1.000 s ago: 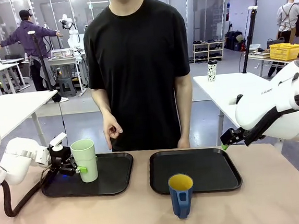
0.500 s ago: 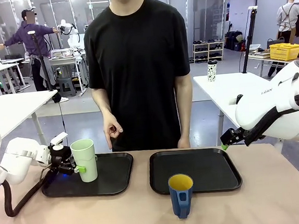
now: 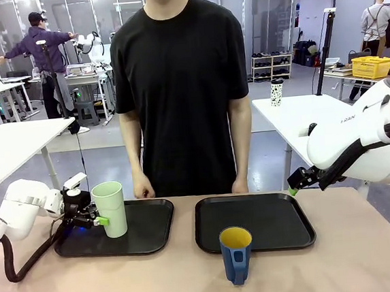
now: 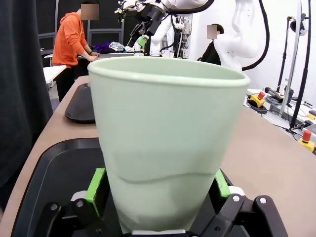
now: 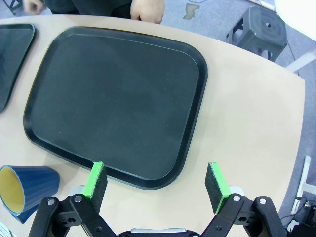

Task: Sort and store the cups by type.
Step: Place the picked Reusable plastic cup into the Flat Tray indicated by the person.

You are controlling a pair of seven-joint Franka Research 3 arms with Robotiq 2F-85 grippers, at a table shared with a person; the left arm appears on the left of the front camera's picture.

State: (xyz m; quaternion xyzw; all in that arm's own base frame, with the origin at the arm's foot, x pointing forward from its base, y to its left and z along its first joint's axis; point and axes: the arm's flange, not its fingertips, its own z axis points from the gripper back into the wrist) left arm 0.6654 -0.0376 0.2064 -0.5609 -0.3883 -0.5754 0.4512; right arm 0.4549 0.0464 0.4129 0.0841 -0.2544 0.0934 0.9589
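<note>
The upright blue mug (image 3: 236, 253) stands at eight o'clock from the spread right claw (image 3: 293, 191), the nearer one; the left claw (image 3: 99, 220), spread, flanks the green tumbler (image 3: 110, 209).

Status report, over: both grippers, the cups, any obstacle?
Left gripper open around green tumbler, upright on left tray. Right gripper open, empty, by right tray. Blue mug on table, off tray. Person's hands at far edge.
</note>
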